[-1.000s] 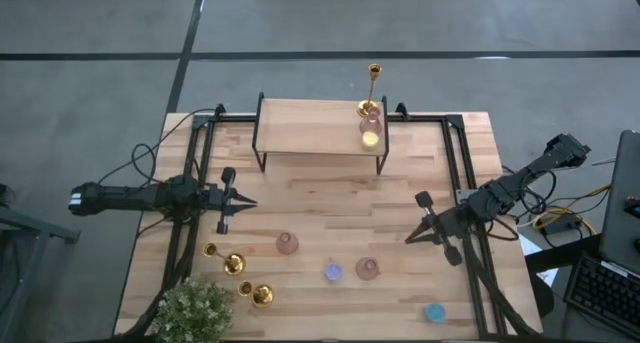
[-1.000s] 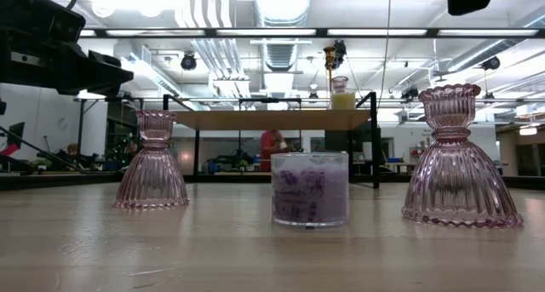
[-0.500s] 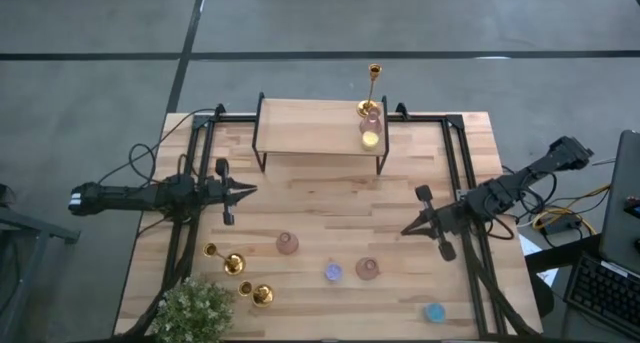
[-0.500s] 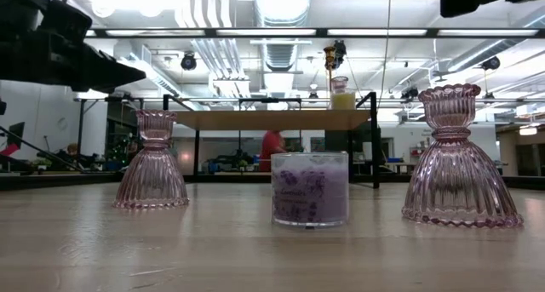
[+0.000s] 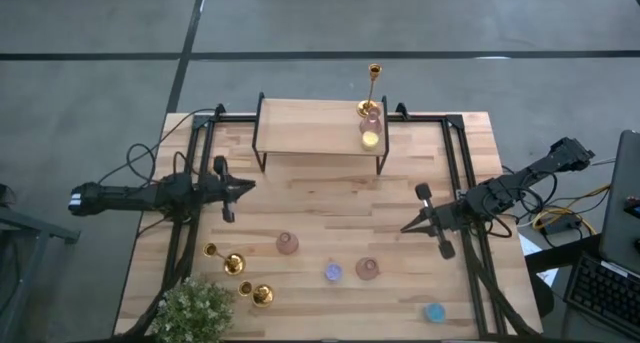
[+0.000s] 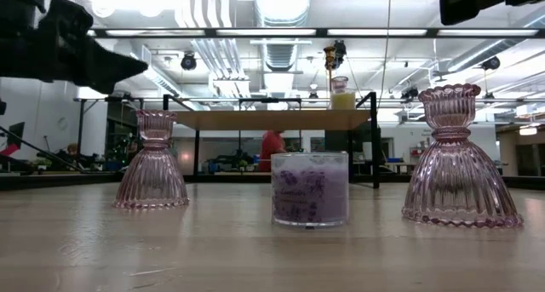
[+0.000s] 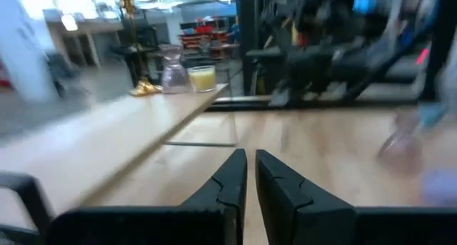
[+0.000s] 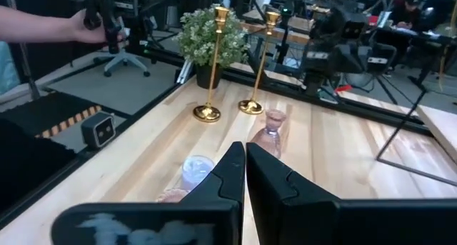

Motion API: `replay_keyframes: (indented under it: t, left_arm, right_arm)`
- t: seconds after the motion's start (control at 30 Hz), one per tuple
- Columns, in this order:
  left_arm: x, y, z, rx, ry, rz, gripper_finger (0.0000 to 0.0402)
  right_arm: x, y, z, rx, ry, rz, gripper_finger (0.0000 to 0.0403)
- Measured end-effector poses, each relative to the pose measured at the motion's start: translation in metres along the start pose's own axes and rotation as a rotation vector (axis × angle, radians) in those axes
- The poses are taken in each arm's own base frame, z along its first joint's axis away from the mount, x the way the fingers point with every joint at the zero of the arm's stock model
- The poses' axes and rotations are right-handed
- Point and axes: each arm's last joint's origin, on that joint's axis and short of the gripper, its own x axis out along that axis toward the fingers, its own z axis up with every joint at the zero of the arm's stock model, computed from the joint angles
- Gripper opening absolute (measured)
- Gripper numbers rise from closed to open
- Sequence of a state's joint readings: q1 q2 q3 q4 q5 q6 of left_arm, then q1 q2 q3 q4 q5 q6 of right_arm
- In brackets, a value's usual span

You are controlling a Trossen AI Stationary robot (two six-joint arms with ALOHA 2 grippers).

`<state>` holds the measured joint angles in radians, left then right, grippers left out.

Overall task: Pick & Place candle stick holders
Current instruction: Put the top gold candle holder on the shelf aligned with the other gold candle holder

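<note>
Three gold candlestick holders show. One (image 5: 372, 88) stands on its round base at the right end of the raised wooden shelf (image 5: 310, 123); it also shows in the left wrist view (image 7: 132, 38). Two stand on their bases at the table's near left (image 5: 222, 258) (image 5: 255, 293); they also show in the right wrist view (image 8: 212, 66) (image 8: 257, 59). My left gripper (image 5: 250, 187) is shut and empty above the table's left side, pointing right (image 7: 250, 159). My right gripper (image 5: 405, 228) is shut and empty at the right side, pointing left (image 8: 245, 151).
Pink glass holders stand mid-table (image 5: 287, 244) (image 5: 367, 269) and on the shelf (image 5: 372, 116), next to a yellow candle (image 5: 370, 138). A purple candle (image 5: 333, 273) and a blue candle (image 5: 434, 312) sit near the front. A potted plant (image 5: 200, 308) stands at the near-left corner. A person's hand (image 8: 78, 23) shows beyond the table.
My left gripper has moved a little toward the table's far edge, staying shut. My right gripper has shifted slightly toward the far edge. No object has moved.
</note>
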<state>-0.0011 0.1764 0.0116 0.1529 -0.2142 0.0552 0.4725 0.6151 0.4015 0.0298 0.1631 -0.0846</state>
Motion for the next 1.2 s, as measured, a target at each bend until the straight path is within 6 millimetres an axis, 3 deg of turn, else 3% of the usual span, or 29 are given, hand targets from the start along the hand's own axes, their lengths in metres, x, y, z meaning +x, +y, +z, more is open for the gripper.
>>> replay_keyframes:
  t: [0.07, 0.33, 0.53, 0.7, 0.9, 1.07, 1.2]
  left_arm:
    - [0.0, -0.001, 0.003, -0.159, -0.029, -0.051, 0.0035]
    - [0.0, -0.001, 0.009, -0.384, -0.085, -0.079, 0.0035]
    - [-0.003, 0.0, 0.022, -0.699, -0.202, -0.127, 0.0035]
    - [-0.006, 0.001, 0.033, -0.711, -0.306, -0.146, 0.0035]
    - [-0.011, -0.005, 0.053, -0.551, -0.319, -0.433, 0.0035]
    - [-0.018, -0.009, 0.074, -0.461, -0.257, -0.645, 0.0027]
    - [-0.023, -0.008, 0.089, -0.481, -0.161, -0.678, 0.002]
  right_arm:
    - [0.0, 0.0, -0.001, 0.005, 0.011, 0.005, 0.0008]
    - [0.0, -0.001, -0.003, 0.11, 0.034, -0.047, 0.0008]
    - [0.0, -0.001, -0.005, 0.181, 0.05, -0.047, 0.0008]
    - [0.0, -0.001, -0.006, 0.179, 0.055, -0.047, 0.0008]
    - [0.0, -0.001, -0.007, 0.134, 0.075, -0.046, 0.0009]
    - [0.001, 0.0, -0.01, 0.127, 0.095, -0.046, 0.0009]
    - [0.001, 0.0, -0.01, 0.203, 0.095, -0.049, 0.0009]
